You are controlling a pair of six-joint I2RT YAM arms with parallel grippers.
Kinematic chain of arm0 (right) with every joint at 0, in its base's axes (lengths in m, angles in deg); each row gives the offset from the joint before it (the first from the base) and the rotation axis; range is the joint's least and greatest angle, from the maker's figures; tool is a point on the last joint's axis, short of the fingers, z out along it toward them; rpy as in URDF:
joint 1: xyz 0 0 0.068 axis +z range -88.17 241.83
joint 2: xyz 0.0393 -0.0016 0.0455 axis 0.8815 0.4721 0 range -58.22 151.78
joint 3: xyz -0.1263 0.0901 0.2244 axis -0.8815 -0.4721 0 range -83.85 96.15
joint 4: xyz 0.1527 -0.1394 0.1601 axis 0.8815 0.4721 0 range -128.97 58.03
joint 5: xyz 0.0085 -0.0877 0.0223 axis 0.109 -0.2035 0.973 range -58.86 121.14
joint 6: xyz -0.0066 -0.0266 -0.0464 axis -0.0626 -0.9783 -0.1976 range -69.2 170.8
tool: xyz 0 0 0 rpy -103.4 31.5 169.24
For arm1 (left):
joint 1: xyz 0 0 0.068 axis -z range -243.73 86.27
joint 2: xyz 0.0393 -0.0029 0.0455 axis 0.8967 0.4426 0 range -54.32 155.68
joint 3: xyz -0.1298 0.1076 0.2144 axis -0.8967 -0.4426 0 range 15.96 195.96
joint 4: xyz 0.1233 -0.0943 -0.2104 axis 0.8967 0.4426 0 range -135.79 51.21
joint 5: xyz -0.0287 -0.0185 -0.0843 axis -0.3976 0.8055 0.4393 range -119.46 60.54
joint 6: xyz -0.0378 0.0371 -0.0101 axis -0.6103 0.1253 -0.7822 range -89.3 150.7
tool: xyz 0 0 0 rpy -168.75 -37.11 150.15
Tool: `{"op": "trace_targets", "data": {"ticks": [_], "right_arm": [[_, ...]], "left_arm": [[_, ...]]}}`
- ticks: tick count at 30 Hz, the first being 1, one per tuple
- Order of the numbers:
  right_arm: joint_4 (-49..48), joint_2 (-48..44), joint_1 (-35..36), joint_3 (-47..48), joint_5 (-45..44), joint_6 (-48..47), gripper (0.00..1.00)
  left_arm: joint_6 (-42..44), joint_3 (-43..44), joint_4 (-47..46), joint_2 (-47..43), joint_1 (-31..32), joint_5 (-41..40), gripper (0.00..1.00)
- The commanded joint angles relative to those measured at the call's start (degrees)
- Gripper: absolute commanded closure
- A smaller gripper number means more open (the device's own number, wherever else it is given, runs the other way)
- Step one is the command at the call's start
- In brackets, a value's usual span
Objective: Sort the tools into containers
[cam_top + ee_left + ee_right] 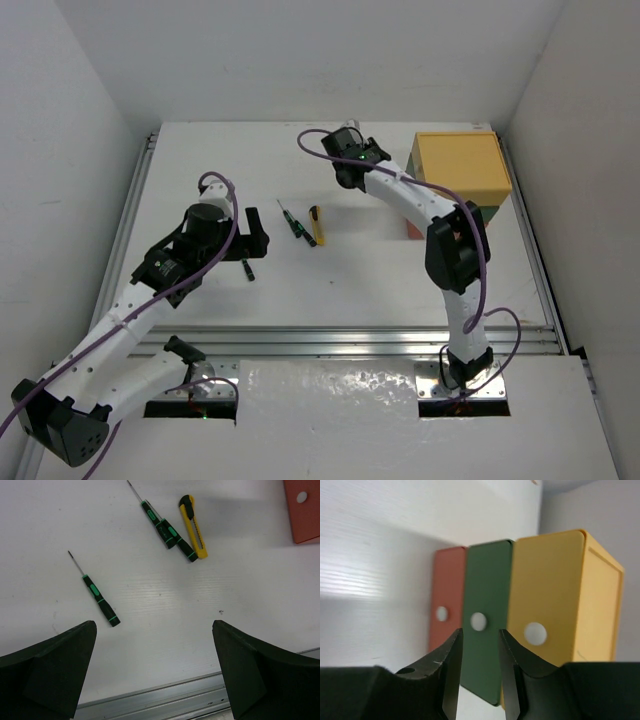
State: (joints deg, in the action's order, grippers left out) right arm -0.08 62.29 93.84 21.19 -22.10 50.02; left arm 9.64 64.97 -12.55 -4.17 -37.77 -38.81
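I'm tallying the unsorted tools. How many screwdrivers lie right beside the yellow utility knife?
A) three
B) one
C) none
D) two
D: two screwdrivers lie side by side next to the utility knife, while the third screwdriver lies apart from them.

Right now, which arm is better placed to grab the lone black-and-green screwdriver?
Left. The open left gripper hovers high up near that thin black-and-green screwdriver; the right gripper faces the dark green plastic drawer, far off.
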Motion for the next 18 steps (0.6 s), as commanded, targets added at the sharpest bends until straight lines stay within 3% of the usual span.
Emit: {"op": "trace_targets", "data": {"ticks": [1,5,8,9,18], "right_arm": [[-2.1,2.4,-0.5,-3.3,-10.5,-5.4,0.65],[-0.7,4.4,-0.5,-2.6,-10.9,-4.6,0.64],[-4.0,5.6,-0.5,-3.4,-14.0,-8.7,0.63],[-4.9,6.3,-0.5,-3.7,-15.1,-9.7,0.58],[-11.5,7.7,-0.5,-6.8,-16.8,-15.9,0.57]], "left_arm": [[0.6,0.0,-2.2,-1.0,0.4,0.3,0.00],[0.7,-0.1,-2.5,-1.3,0.4,0.7,0.00],[0.8,-0.1,-2.5,-1.1,0.4,1.0,0.00],[0.8,-0.1,-2.5,-1.2,0.4,1.1,0.00],[1.2,-0.1,-2.8,-2.0,0.4,2.4,0.00]]}}
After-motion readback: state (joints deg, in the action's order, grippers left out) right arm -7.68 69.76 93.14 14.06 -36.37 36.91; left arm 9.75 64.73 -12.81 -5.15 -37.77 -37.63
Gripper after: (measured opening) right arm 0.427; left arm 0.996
